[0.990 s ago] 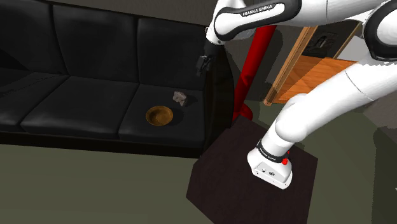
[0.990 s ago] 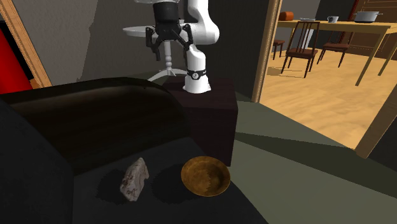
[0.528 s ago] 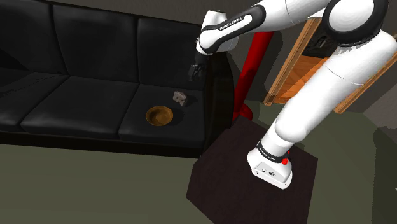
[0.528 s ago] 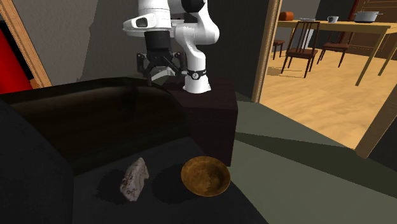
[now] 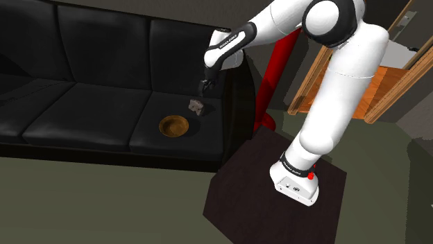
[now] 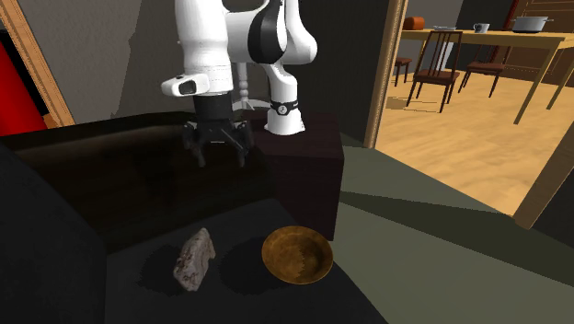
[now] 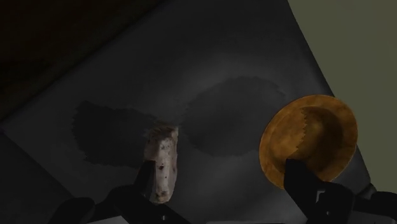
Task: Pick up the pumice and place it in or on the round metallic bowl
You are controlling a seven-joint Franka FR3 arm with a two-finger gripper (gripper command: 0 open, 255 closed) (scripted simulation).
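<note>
**Shoulder view.** We see the gripper (image 5: 205,86) still well above the pumice (image 5: 196,105). The pumice is a small pale lump on the black sofa (image 5: 76,121), on the seat cushion nearest the armrest. The bowl (image 5: 173,126) is round and brownish-gold. It sits near the pumice on the same cushion, not touching it. Over the last second the gripper has come down and toward this view's left, from beside the armrest's top to over the pumice. Pumice and bowl have not shifted.

**Second exterior view.** The gripper (image 6: 218,156) has dropped from the picture's top to armrest level. Its fingers (image 6: 196,158) are spread and point downward. The pumice (image 6: 195,260) lies in the foreground, with the bowl (image 6: 297,255) just beside it on this view's right.

**Wrist view.** The fingers stand wide apart and clasp nothing. The pumice (image 7: 161,164) lies close to one finger rather than midway between the two, and the bowl (image 7: 308,141) lies partly behind the other. We judge the approach still under way and the grasp not yet begun. A small sideways correction would centre the pumice before the final descent.
</note>
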